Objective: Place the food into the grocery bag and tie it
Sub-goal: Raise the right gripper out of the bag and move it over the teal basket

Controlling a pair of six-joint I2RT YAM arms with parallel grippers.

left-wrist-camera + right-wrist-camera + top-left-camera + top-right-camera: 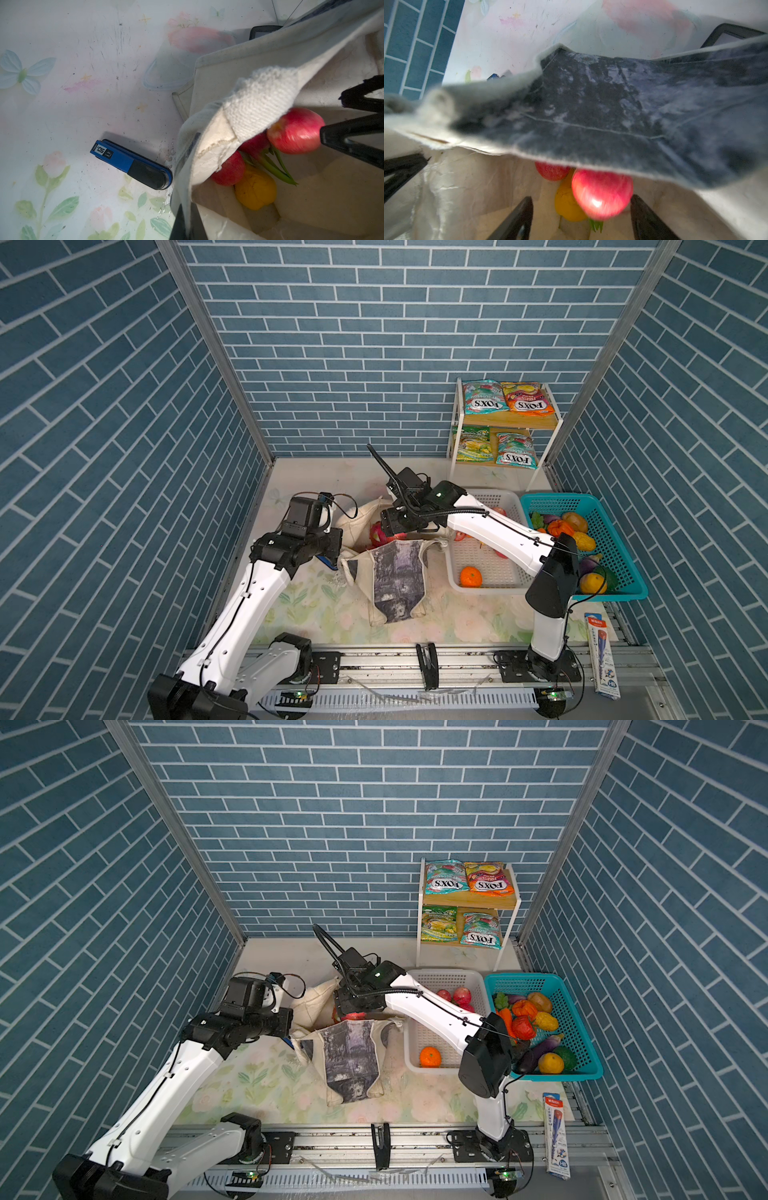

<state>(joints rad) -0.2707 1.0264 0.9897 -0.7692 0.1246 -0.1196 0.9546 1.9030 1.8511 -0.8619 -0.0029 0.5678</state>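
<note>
The wrist views see into the cream canvas tote bag (395, 572) with its grey-purple print panel, on the flowered tabletop (316, 614). A blurred red apple (602, 193) sits between the spread, released fingers of the right tool (581, 198), above a second red apple (552, 172) and a yellow fruit (566, 207). In both top views the right arm partly hides them. The left tool (187, 228) is clenched on the tote's rim. A blue stapler (133, 164) lies just beside the tote.

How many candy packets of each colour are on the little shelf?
Teal packets: 2
Orange packet: 1
Green packet: 1
Total: 4
</note>
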